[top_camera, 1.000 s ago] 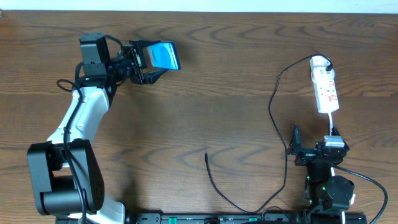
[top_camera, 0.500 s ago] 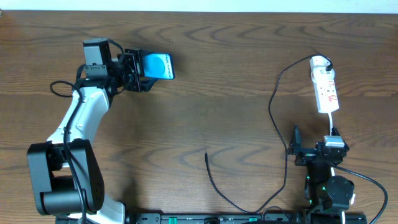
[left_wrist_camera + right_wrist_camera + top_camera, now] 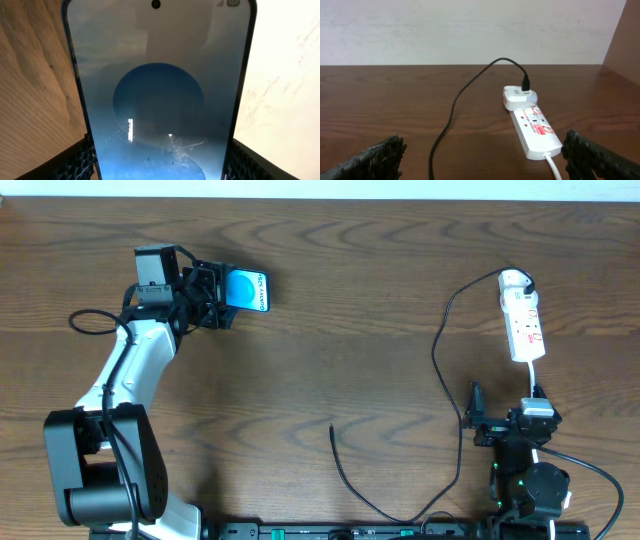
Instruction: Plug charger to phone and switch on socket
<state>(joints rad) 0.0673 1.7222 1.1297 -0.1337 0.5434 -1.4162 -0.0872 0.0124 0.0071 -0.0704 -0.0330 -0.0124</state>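
Observation:
The phone (image 3: 248, 290), its blue screen lit, is held above the table at the far left, and my left gripper (image 3: 222, 295) is shut on its sides. In the left wrist view the phone (image 3: 160, 90) fills the frame between the two black pads (image 3: 77, 162). The white socket (image 3: 522, 320) lies at the far right. The charger (image 3: 440, 370) is plugged in at the socket's far end and trails down to a free end (image 3: 332, 428) near the table's middle front. My right gripper (image 3: 505, 405) stands open just in front of the socket (image 3: 532, 127), holding nothing.
A white adapter (image 3: 518, 96) sits in the socket's far end with the black cable (image 3: 452, 112) curving from it. A white cord (image 3: 554, 165) leaves the socket's near end towards my right arm. A pale wall runs behind the table's far edge.
My left gripper has drawn the phone left and slightly nearer, turning it. The right arm, socket and cable have not moved.

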